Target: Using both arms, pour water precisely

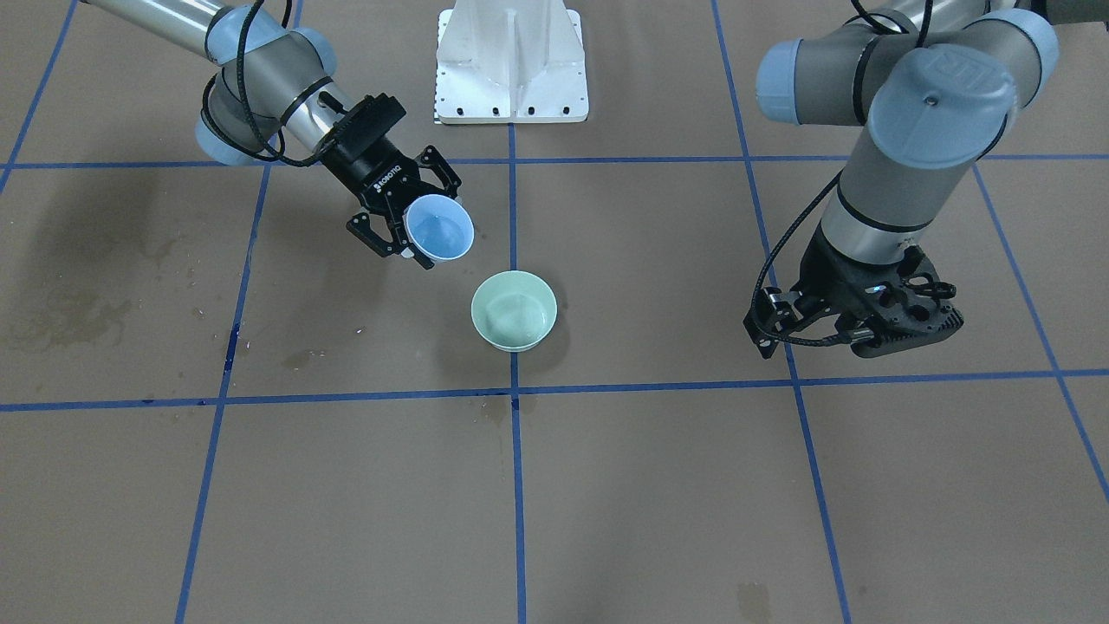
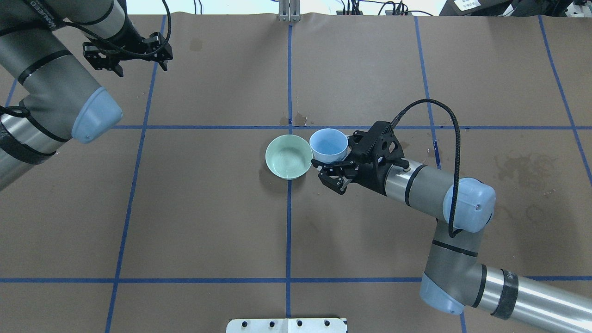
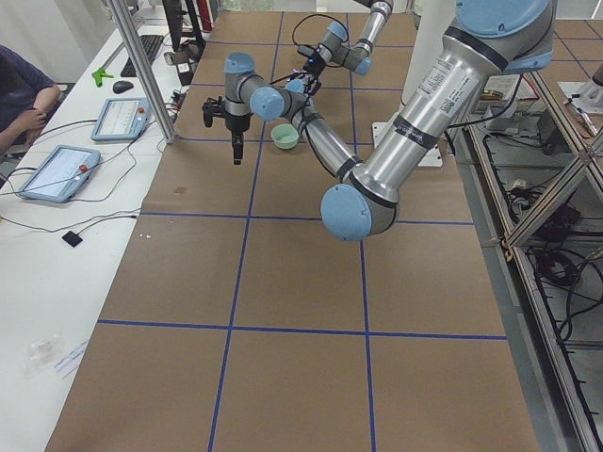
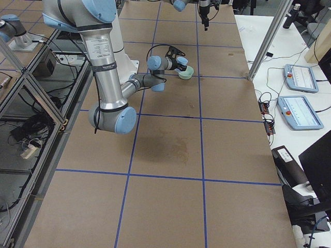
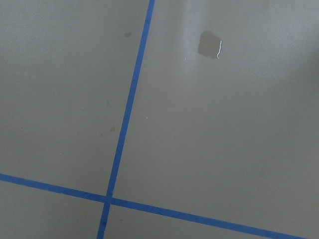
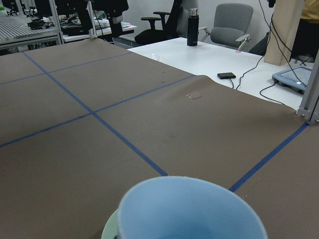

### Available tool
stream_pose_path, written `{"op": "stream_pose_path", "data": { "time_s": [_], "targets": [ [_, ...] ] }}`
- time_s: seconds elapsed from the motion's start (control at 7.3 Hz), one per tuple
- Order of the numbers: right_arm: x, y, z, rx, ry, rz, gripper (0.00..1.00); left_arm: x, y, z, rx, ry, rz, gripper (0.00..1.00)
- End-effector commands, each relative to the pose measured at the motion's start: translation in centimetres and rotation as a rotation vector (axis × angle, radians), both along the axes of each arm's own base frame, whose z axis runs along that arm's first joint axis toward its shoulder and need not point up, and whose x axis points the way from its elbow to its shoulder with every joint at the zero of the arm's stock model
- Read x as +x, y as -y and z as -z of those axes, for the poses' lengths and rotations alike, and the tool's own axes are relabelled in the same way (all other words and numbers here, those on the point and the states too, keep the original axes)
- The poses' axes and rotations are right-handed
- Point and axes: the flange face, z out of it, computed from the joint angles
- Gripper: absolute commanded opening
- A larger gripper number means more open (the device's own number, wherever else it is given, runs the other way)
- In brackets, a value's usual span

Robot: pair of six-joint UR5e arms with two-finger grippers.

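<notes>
My right gripper [image 2: 329, 165] is shut on a pale blue cup [image 2: 328, 144]. It holds the cup tilted well above the table, right beside a pale green bowl [image 2: 288, 156]. In the front view the cup [image 1: 439, 227] has its mouth tipped toward the bowl [image 1: 514, 309]. Faint ripples of water show in the bowl, and I see no stream between the two. The right wrist view shows the cup's rim [image 6: 189, 199] close up. My left gripper [image 2: 142, 69] hangs open and empty over the left side of the table, pointing down; it also shows in the front view [image 1: 875, 325].
A white ribbed pedestal [image 1: 511, 65] stands at the robot's base. Dark stains mark the paper [image 2: 522, 164] and a small wet spot lies under the left wrist [image 5: 209, 44]. Blue tape lines grid the table. An operator [image 3: 24, 94] sits at a side table.
</notes>
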Motion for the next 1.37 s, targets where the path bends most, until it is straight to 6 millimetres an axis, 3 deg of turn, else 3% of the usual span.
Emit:
{"op": "stream_pose_path", "data": {
  "time_s": [0.0, 0.41, 0.55, 0.82, 0.96, 1.23],
  "targets": [
    [-1.2, 1.0, -0.3, -0.049, -0.113, 0.071, 0.0, -0.7, 0.5, -0.5, 0.01, 0.012, -0.007, 1.0],
    [-3.8, 2.2, 2.7, -0.05, -0.27, 0.11, 0.0, -1.1, 0.9, -1.4, 0.009, 0.026, -0.013, 1.0],
    [-4.2, 2.1, 2.4, -0.06, -0.306, 0.13, 0.0, -1.3, 0.6, -3.0, 0.005, 0.034, -0.025, 1.0],
    [-5.3, 2.6, 3.3, -0.077, -0.413, 0.181, 0.0, -1.8, 0.6, -4.1, -0.003, 0.043, -0.025, 1.0],
    [-4.9, 3.6, 3.6, -0.085, -0.448, 0.195, 0.0, -1.8, 0.5, -4.2, -0.004, 0.044, -0.025, 1.0],
    [-5.2, 5.2, 6.8, -0.102, -0.504, 0.197, 0.0, -2.0, 0.3, -4.6, -0.007, 0.046, -0.025, 1.0]
  ]
}}
